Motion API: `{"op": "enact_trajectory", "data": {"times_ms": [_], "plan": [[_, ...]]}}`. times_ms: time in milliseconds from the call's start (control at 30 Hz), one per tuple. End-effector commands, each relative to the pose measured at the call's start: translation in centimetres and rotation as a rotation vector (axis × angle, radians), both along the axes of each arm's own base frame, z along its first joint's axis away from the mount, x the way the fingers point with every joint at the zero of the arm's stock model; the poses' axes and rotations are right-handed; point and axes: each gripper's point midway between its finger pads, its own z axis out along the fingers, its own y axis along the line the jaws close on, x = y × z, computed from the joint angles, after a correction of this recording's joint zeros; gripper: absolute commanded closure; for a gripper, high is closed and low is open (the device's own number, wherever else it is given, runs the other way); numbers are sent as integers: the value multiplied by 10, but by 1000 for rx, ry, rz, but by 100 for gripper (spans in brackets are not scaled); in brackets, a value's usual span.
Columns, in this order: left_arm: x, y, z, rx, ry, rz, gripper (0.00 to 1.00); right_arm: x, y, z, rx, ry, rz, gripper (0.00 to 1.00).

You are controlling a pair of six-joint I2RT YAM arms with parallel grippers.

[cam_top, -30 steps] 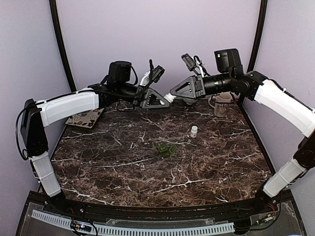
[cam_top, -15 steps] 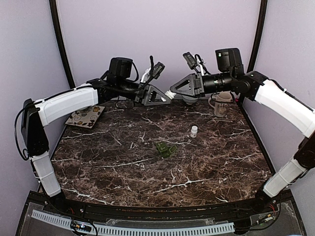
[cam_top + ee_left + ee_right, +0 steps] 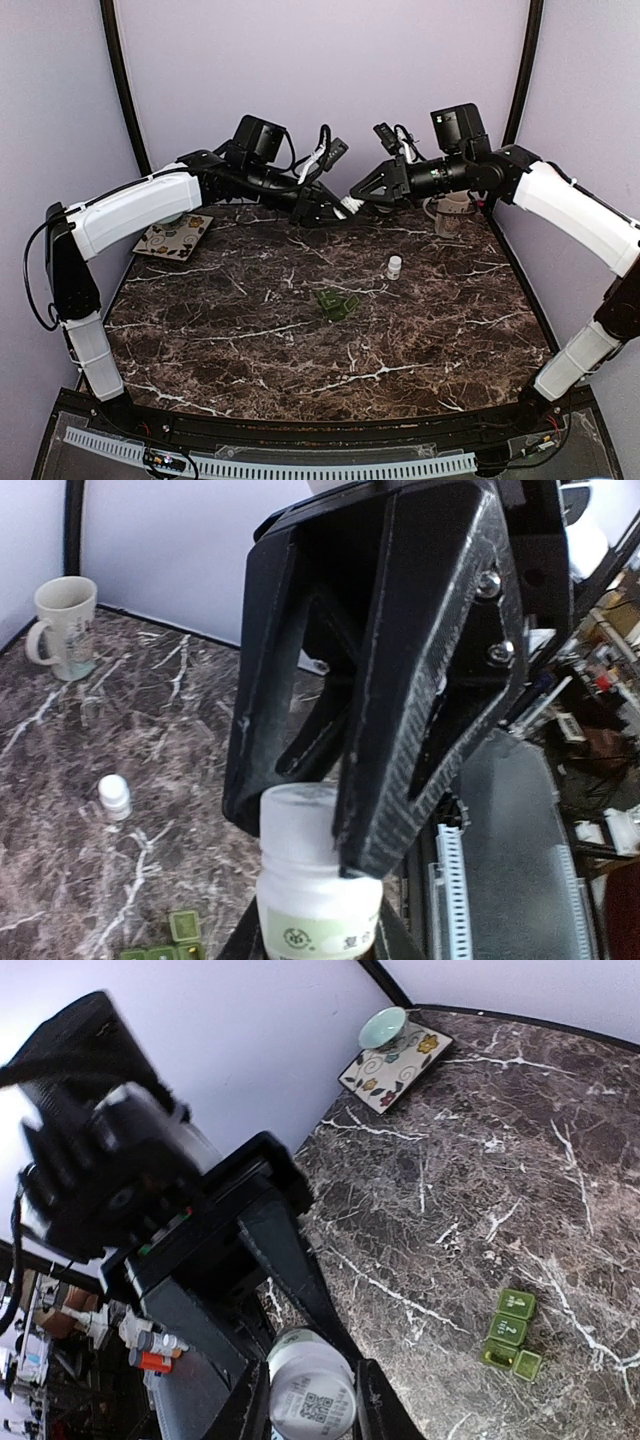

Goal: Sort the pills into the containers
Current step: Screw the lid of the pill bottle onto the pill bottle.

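Since the left gripper (image 3: 339, 208) and the right gripper (image 3: 358, 197) both clamp the white pill bottle (image 3: 318, 895) in the air over the tabletop's far edge, the right should probably twist its end squarely while the left holds firm.

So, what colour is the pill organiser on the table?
Green; the pill organiser shows best in the right wrist view.
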Motion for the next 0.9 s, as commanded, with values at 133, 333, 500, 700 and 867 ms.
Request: {"op": "enact_trajectory", "data": {"times_ms": [133,333,500,700,867], "plan": [[5,-20,49,-26,-495,256,100,-2,23,-24,-34,115,5,95],[12,-26,56,-13,-654,392,100,10,25,-37,-71,165,-57,98],[13,-37,61,2,-788,503,100,19,26,-51,-91,206,-100,98],[13,-46,64,0,-899,622,100,29,25,-54,-100,219,-147,98],[14,-46,66,-18,-879,636,100,30,21,-52,-90,218,-163,89]]}}
